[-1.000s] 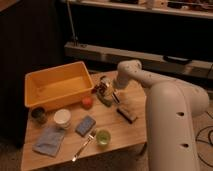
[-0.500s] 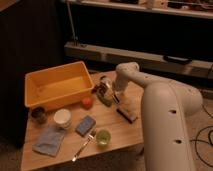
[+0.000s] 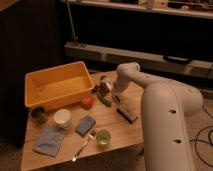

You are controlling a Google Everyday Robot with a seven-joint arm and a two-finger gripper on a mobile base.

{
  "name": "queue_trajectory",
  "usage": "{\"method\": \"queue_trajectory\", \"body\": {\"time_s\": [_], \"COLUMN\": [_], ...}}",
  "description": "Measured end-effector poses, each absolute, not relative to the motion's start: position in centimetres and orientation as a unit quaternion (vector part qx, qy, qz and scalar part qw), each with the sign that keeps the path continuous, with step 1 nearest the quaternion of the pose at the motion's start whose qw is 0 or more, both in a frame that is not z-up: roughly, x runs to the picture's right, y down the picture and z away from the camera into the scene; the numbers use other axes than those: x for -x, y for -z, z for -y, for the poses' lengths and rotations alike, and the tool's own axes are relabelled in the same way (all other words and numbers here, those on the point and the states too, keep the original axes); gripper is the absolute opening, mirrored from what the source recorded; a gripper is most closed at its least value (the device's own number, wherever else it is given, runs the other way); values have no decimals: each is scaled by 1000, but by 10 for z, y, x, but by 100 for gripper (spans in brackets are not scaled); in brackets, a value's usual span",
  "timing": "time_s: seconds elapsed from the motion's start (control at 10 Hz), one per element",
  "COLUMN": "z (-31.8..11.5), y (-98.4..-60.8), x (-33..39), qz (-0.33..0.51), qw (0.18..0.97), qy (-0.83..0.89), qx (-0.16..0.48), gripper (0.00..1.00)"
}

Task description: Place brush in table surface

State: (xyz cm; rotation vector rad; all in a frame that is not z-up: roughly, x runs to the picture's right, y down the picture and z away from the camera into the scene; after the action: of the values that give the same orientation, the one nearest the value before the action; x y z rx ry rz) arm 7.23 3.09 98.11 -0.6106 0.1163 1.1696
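White arm [image 3: 165, 115] reaches in from right, tool [image 3: 101, 90] low over back-middle of wooden surface [image 3: 122, 134], just right of yellow tub [image 3: 54, 86]. Tool open or closed: cannot tell. Brush [image 3: 105, 98] slim, right at the tool, between orange ball [image 3: 87, 101] and dark block [image 3: 126, 114]; cannot tell if held or resting on the surface. Front area: white bowl [image 3: 62, 118], dark cup [image 3: 38, 114], blue sponge [image 3: 86, 125], blue cloth [image 3: 49, 142], fork [image 3: 82, 146], green cup [image 3: 103, 136]
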Motion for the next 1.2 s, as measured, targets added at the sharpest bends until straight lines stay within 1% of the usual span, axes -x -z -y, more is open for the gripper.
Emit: {"method": "queue_trajectory", "body": {"time_s": [0.1,0.7,0.8,0.9,1.1,1.2], "z": [-32,-35,-37,-38,-38,-38], "y": [-983,-983,-985,-985,-982,-982], "x": [-73,-74,-73,-73,-72,-72], "qz": [-59,-71,-76,-79,-80,-80], "qw": [788,789,789,789,789,789], "qy": [-544,-540,-537,-536,-535,-535], "qx": [283,286,289,290,292,292], "gripper": [12,12,13,20,40,44]}}
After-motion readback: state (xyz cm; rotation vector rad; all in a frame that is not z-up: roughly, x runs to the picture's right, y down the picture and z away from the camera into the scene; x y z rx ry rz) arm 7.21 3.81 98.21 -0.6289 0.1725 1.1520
